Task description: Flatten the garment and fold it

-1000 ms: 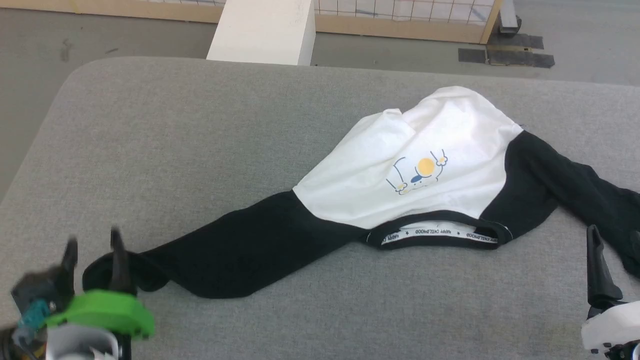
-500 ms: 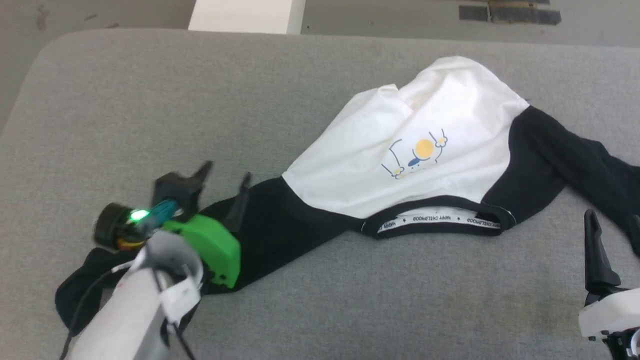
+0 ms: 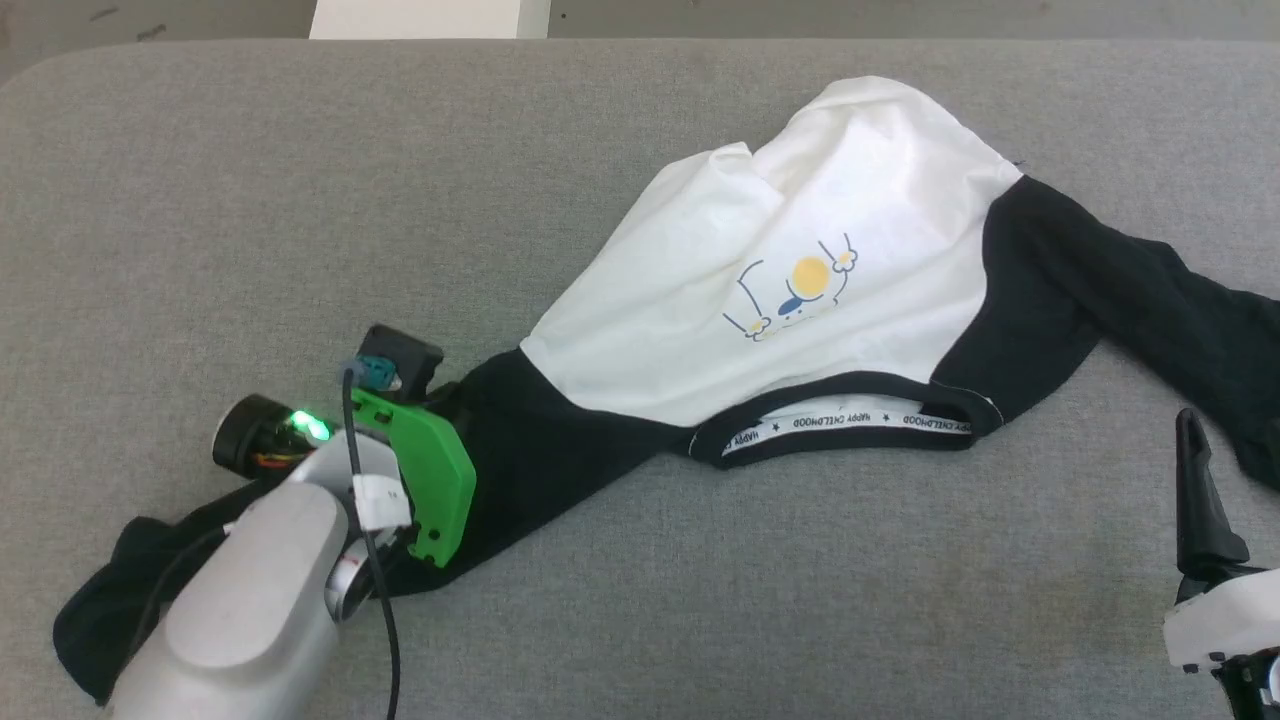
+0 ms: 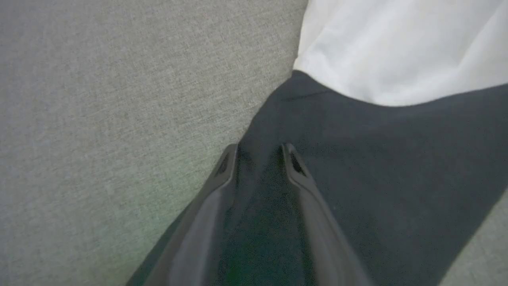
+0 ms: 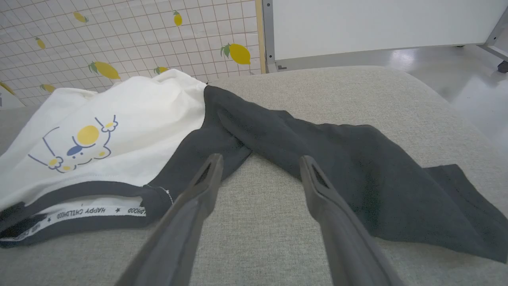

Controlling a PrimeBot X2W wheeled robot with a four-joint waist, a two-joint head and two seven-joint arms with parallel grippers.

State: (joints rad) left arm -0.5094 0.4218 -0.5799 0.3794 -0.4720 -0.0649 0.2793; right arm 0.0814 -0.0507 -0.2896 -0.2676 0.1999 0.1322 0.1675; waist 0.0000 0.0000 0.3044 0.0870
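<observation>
Where the garment lies: the garment point(image 3: 800, 200) is spread out, a bit crumpled, on the soft grey worktop point(image 3: 250, 200), more toward the right side.
Body: it is white, with a small print point(image 3: 795, 290) of blue lines and a yellow circle. There are some folds at the far edge.
Collar: the black collar point(image 3: 840, 425) is on the near side. A white band with little words shows inside it.
Left sleeve: the black left sleeve point(image 3: 540, 450) runs down to the near left corner, under the left arm.
Right sleeve: the black right sleeve point(image 3: 1150, 300) runs off to the right.
Left hand: the left hand point(image 4: 260, 149) points down at the left sleeve, close to where black meets white. Its two fingers are partway together, with black cloth between them. I cannot tell if they pinch it.
Right hand: the right hand point(image 5: 260, 159) is wide open and holds nothing. It is low over the bare worktop, just beside the right sleeve.
</observation>
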